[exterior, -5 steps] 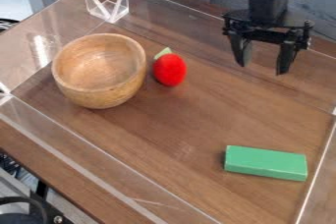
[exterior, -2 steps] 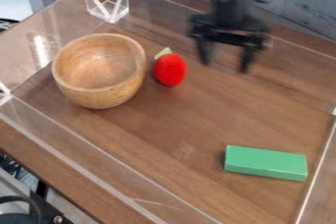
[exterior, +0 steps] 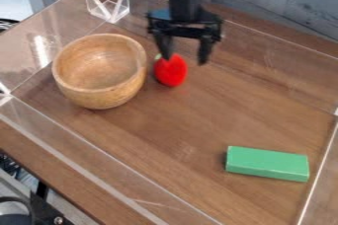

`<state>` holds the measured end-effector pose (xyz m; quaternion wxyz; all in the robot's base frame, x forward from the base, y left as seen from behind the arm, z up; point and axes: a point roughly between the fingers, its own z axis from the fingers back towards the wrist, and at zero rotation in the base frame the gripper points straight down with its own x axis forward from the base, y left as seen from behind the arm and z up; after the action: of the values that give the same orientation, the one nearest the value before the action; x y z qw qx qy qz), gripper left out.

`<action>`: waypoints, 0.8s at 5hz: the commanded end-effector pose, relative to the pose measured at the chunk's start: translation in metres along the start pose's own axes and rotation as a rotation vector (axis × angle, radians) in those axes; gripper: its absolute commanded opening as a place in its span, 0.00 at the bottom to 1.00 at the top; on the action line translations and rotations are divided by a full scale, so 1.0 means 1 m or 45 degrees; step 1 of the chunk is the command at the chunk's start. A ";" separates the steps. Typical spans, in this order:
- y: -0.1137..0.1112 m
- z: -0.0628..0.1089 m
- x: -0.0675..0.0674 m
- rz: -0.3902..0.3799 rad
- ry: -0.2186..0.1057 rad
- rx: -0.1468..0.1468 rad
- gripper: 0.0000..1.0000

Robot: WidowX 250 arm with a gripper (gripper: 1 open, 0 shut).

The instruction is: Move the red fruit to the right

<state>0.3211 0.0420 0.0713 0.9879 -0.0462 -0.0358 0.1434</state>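
The red fruit [exterior: 169, 71], small and round with a green leaf on top, lies on the wooden tabletop just right of the wooden bowl [exterior: 99, 69]. My gripper [exterior: 184, 53] points straight down, hanging just above the fruit and slightly to its right. Its black fingers are spread wide with nothing between them. One finger partly hides the fruit's leafy top.
A flat green rectangular block [exterior: 267, 163] lies at the front right. Clear acrylic walls [exterior: 106, 6] fence the tabletop, with a folded clear piece at the back left. Bare wood stretches to the right of the fruit.
The gripper has swept leftward from the right side of the table to a spot over the red fruit, staying open. The fruit, bowl and block have not moved.
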 end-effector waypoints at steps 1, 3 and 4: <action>0.014 0.014 0.018 -0.003 -0.132 0.035 1.00; 0.032 0.005 0.024 0.077 -0.142 0.097 1.00; 0.038 0.003 0.021 0.145 -0.146 0.126 1.00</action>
<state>0.3272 0.0778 0.0582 0.9791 0.0057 -0.0589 0.1945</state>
